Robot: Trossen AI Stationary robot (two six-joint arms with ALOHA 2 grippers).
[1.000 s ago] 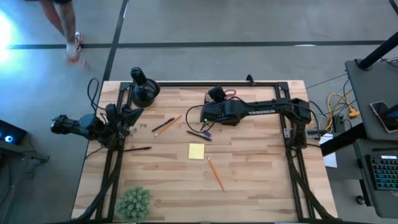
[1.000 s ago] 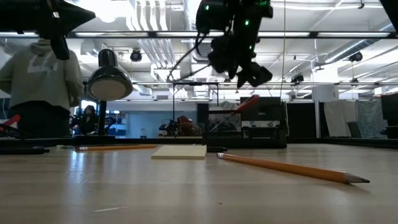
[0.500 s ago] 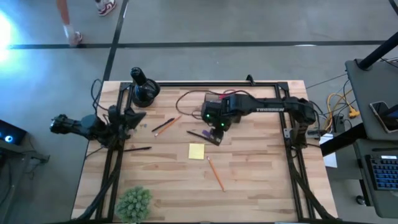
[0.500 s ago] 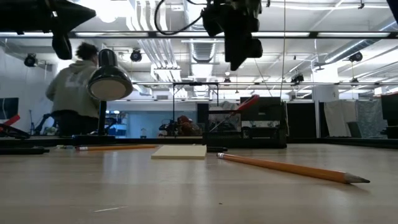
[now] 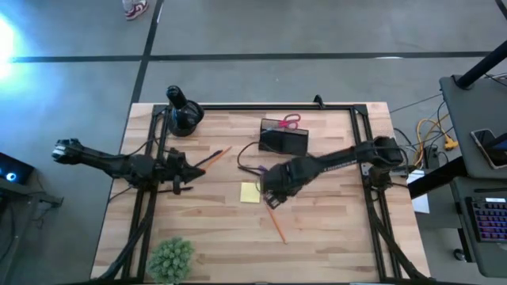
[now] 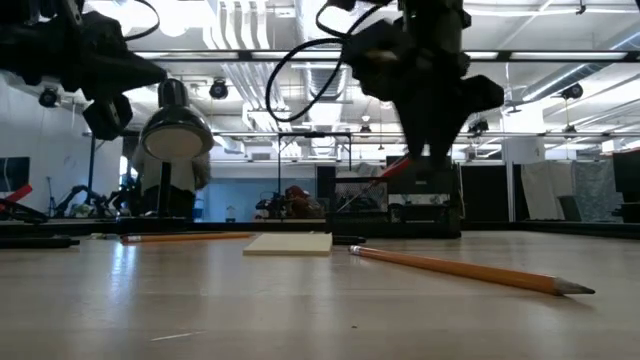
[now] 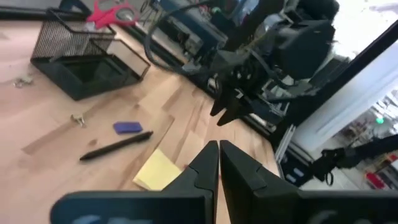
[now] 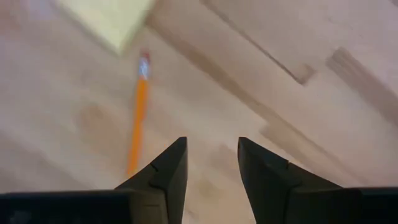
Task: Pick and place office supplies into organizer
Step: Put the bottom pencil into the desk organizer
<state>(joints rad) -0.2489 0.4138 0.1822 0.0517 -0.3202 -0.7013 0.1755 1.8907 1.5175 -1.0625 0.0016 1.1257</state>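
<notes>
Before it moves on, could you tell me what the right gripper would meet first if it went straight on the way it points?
Probably bare table. The right gripper is open and points down at the wood; the pencil lies just beside its line, not between the fingers, though depth is unclear.

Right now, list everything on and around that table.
organizer: one, black mesh, far middle of table
scissors: one, red handles, standing in organizer
sticky-note pad: one, yellow, table centre
pencils: at least two, orange; one in front of pad, one near left gripper
pen: at least one, black, between organizer and pad
purple piece: one, beside pen
plant: one, green, front left corner
lamp: one, black, far left corner
left gripper: shut, left side
right gripper: open, over pencil by pad
</notes>
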